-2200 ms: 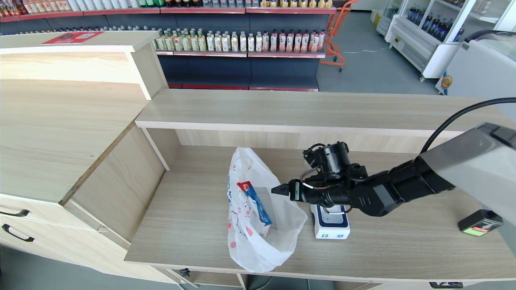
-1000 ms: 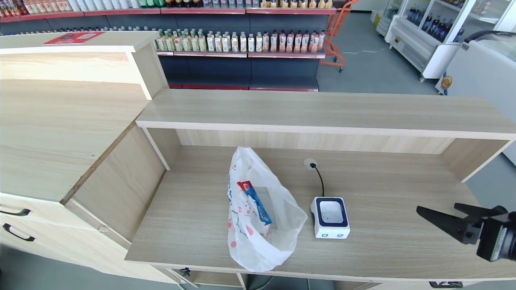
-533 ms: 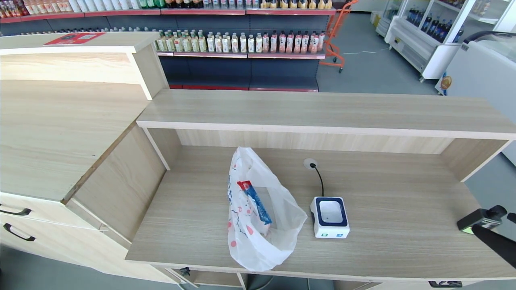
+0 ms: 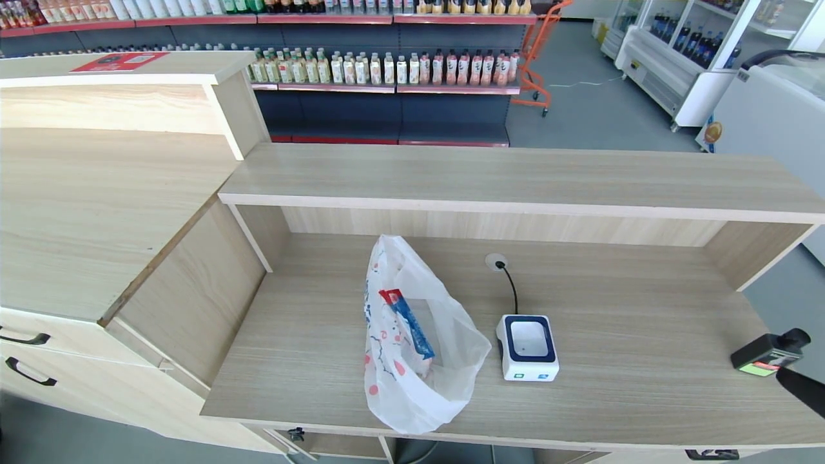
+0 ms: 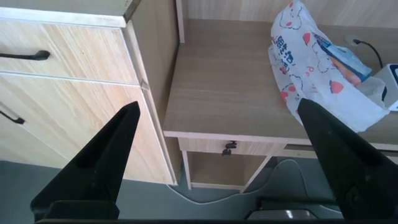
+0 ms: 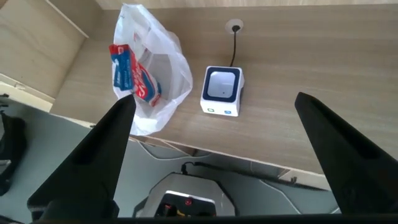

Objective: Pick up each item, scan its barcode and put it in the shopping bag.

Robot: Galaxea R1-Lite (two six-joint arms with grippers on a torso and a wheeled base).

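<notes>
Right wrist view looks into the shopping bag, packaged item inside; head view adds a black bottle at the right end of the counter. My right gripper, spread empty, stands well right of the bag.

Left gripper: we log two matte black fingers, each a flat wedge, broad at the base and tapering to a blunt tip, with plain, even surfaces and straight edges. Right gripper: we record fingers of the same black, tapered form and the same dull finish. In the head view we note a black, straight-edged sliver of the right arm.
</notes>
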